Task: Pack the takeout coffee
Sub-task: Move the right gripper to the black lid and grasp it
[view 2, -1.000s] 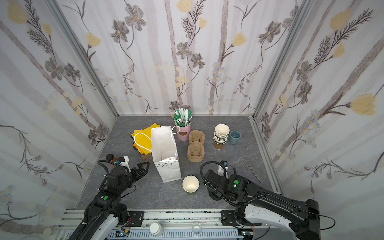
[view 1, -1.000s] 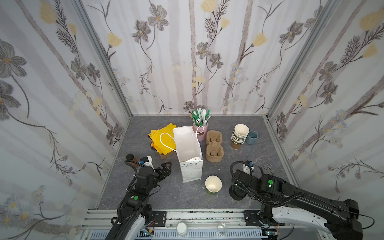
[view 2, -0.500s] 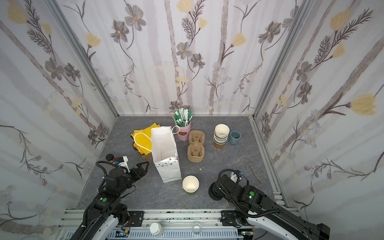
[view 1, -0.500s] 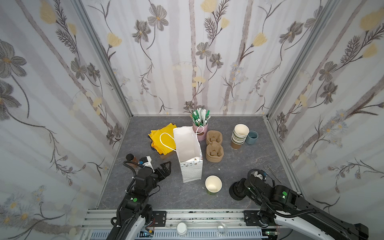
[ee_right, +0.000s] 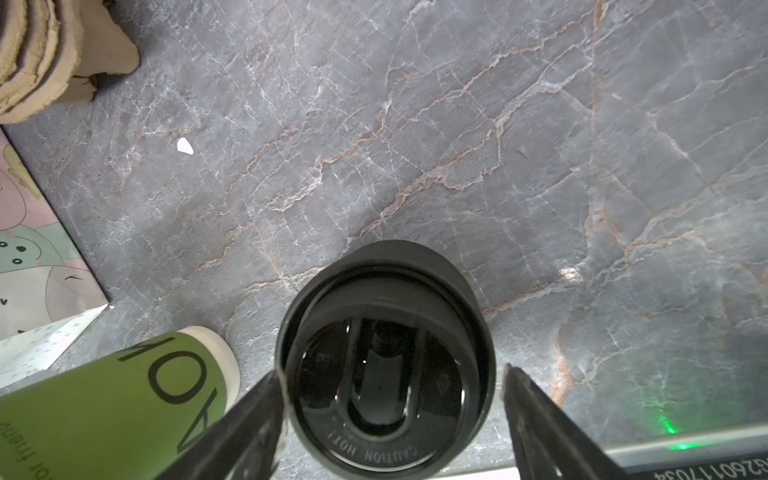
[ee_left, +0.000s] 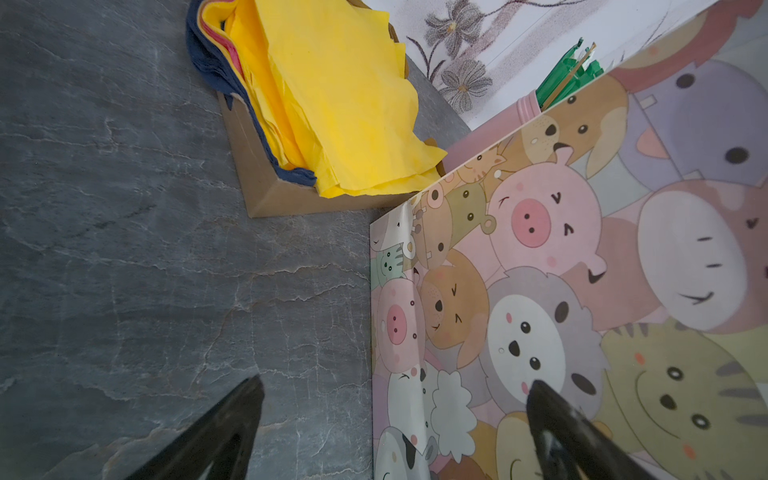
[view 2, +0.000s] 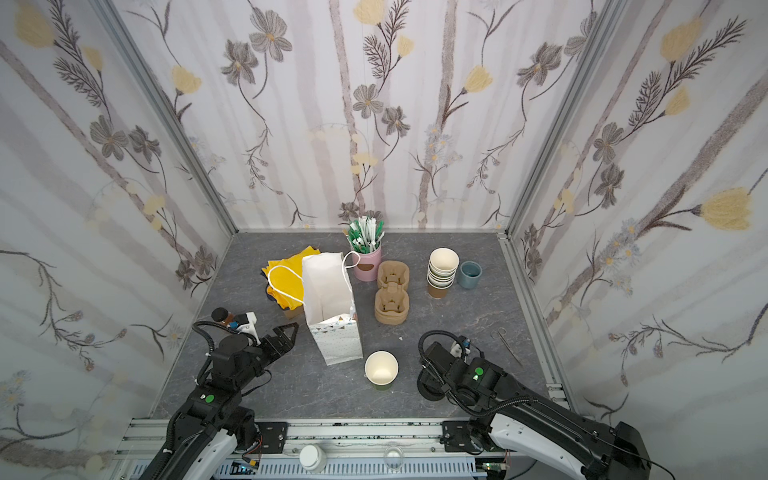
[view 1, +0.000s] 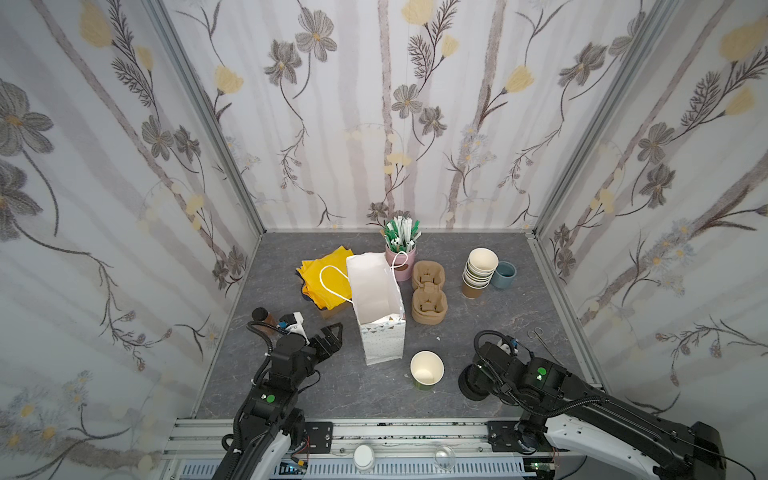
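Nearest, at the right of the tabletop [view 1: 478, 316], stands a pile of black sip lids [ee_right: 386, 353]. The right end effector [ee_right: 391, 370] has its fingers [ee_right: 257, 415] apart around this pile, one at the rim, one with a thin gap; it clamps nothing. Just beside, toward the middle, the takeout coffee cup [view 1: 427, 369] stands upright: green paper, open mouth, cream inside. The left end effector [ee_left: 395, 382] is spread wide and empty, just beside the paper gift bag [view 1: 376, 291]. This bag stands upright and open; only white walls show inside. Behind the left arm is a small brown thing with a black cap [view 1: 261, 314]; I cannot tell what it is. Farther, a cardboard tray [ee_left: 270, 195] holds yellow sheets [ee_left: 332, 104] over pink and blue ones. Stacked pulp cup carriers [view 1: 429, 291] lie right of the bag. At the back, a pink pot [view 1: 400, 264] holds green and white sticks [view 1: 401, 232], and nested brown cups [view 1: 480, 270] stand just beside a blue-grey cup [view 1: 503, 275].
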{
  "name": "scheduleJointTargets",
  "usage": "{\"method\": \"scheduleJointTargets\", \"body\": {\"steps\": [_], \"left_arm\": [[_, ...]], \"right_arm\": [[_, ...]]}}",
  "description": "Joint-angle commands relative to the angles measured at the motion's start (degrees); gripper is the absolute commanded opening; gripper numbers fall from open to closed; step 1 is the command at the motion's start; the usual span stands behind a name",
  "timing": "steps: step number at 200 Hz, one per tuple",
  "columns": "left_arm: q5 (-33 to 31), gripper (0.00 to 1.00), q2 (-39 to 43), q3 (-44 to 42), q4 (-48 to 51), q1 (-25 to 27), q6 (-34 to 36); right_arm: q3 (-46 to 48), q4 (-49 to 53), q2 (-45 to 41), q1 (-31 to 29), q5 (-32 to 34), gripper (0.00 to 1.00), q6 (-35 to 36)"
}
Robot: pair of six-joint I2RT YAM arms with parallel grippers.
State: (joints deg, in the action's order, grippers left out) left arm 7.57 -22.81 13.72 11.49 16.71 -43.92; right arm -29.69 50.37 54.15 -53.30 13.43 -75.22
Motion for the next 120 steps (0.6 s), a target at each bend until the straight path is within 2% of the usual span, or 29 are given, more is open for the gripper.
{"method": "scheduleJointTargets", "body": {"steps": [1,48,120], "left_arm": [[-0.28,1.00,-0.20,0.55,-0.96,-0.02,-0.38],[-0.28,1.00,-0.31,0.52,-0.96,-0.02,-0.24],[-0.30,1.00,-0.22,0.52,-0.96,-0.05,-0.29]], "right_arm": [[-0.60,-2.09,0.99,-0.05,0.32,0.83,0.78],[-0.35,-3.54,2.13,0.01,-1.38,0.87,1.62],[-0.62,-3.60,3.96,-0.03,-2.01,0.76,1.77]]}}
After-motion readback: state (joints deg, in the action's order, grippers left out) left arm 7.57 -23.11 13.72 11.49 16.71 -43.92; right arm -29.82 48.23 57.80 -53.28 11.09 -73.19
